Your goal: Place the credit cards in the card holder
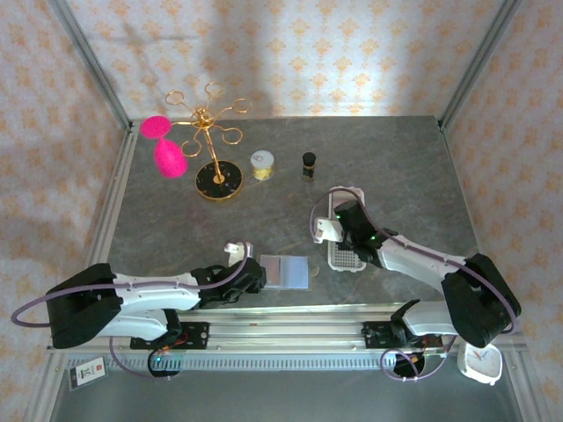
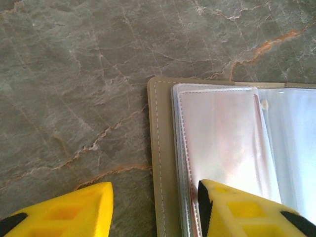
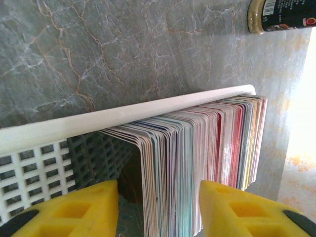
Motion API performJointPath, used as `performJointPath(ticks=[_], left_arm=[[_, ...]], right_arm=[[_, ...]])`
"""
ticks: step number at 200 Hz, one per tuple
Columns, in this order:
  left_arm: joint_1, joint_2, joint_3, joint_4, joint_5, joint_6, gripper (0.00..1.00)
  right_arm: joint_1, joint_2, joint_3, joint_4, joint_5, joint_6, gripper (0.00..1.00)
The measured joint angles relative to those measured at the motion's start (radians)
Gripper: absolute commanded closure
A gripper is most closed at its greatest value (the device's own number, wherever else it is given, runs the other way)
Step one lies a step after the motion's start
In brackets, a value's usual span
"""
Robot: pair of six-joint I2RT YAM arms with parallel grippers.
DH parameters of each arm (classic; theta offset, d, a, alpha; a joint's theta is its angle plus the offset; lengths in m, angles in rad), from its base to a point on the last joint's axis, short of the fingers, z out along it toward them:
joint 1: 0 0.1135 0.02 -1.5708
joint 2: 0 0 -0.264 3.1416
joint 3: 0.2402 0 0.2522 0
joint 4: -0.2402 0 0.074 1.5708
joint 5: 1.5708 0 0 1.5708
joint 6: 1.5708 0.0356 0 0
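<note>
Cards (image 3: pixel 197 158): standing packed on edge in tray (image 3: pixel 29 163), likely thin, stiff, slick; pinching one across its faces near the top. Right gripper (image 3: pixel 158 192) straddling them, unclenched; left gripper (image 2: pixel 154 192) spread above holder (image 2: pixel 160 148) lying open left of tray

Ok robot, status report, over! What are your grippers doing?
Left gripper open, astride edge of card holder, which lies open. Right gripper open, astride credit cards standing in white tray. No card lifted yet.
</note>
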Motion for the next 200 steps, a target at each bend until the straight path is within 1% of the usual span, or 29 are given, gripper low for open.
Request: performJointPath(ticks=[20, 30, 43, 74, 84, 98, 123, 139, 182, 200], left_arm=[[0.0, -0.021, -0.014, 0.003, 0.016, -0.008, 0.53], [0.0, -0.031, -0.02, 0.004, 0.021, -0.014, 0.53], [0.0, -0.042, -0.026, 0.005, 0.026, -0.018, 0.53], [0.0, -0.049, -0.034, 0.013, 0.042, -0.022, 0.53], [0.0, -0.049, -0.035, 0.019, 0.043, -0.026, 0.54], [0.0, -0.047, -0.035, 0.026, 0.045, -0.026, 0.55], [0.0, -0.045, -0.035, 0.031, 0.046, -0.026, 0.55], [0.0, -0.041, -0.035, 0.038, 0.05, -0.026, 0.55], [0.0, -0.039, -0.042, 0.057, 0.053, -0.027, 0.56], [0.0, -0.04, -0.045, 0.062, 0.053, -0.033, 0.56]], right_arm=[[0.0, 0.0, 0.0, -0.007, -0.004, -0.003, 0.65], [0.0, 0.0, 0.0, -0.012, -0.005, -0.003, 0.69], [0.0, 0.0, 0.0, -0.018, -0.007, -0.003, 0.7], [0.0, 0.0, 0.0, -0.029, -0.01, -0.002, 0.77], [0.0, -0.002, 0.001, -0.029, -0.011, -0.002, 0.81], [0.0, -0.007, 0.001, -0.033, -0.01, 0.0, 0.82], [0.0, -0.014, 0.001, -0.038, -0.01, 0.001, 0.89], [0.0, -0.018, 0.002, -0.042, -0.01, 0.001, 0.9], [0.0, -0.023, 0.003, -0.046, -0.01, 0.001, 1.0], [0.0, -0.023, 0.003, -0.046, -0.01, 0.001, 1.0]])
